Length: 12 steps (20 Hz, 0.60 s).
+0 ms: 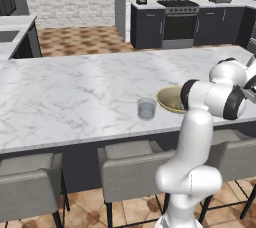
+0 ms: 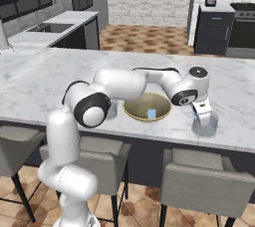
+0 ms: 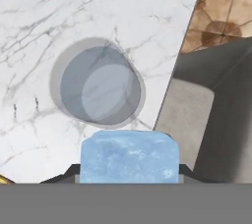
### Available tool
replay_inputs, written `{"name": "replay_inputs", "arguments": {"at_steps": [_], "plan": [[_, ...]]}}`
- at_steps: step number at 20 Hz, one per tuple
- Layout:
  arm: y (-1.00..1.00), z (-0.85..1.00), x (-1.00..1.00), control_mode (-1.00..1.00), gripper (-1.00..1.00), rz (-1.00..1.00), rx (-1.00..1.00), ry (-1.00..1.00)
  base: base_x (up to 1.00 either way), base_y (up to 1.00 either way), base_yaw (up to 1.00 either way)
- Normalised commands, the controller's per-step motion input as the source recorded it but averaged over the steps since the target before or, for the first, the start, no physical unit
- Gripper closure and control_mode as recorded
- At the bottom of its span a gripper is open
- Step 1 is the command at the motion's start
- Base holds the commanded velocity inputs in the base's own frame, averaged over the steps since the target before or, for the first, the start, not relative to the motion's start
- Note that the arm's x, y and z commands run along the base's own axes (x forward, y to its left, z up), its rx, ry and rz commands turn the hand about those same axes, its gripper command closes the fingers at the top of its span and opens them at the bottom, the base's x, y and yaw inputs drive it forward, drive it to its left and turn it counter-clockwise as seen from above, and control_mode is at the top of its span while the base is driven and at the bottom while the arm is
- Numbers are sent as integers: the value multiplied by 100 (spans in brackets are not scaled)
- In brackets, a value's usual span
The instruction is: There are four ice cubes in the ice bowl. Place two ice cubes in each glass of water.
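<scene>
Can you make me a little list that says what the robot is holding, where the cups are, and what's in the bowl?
Gripper: shut on a pale blue translucent ice cube
Below the cube: a short clear bluish-grey glass, standing near the marble counter's edge
Other glass: on the far side of the bowl, standing alone
Bowl: wide, tan-yellow, between the two glasses
In the bowl: one blue cube visible

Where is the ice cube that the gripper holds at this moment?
In the hand view the ice cube sits between the gripper tips, just above the glass near the marble counter edge.
</scene>
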Motion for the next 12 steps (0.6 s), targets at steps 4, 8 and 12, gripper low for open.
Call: {"name": "replay_inputs", "arguments": {"at_steps": [4,8,12], "plan": [[-14,-8,18,-100,100,-1,0,0,0,0,0],[-13,-11,14,-100,100,-1,0,0,0,0,0],[-8,-13,11,-100,100,0,0,0,0,0,0]]}}
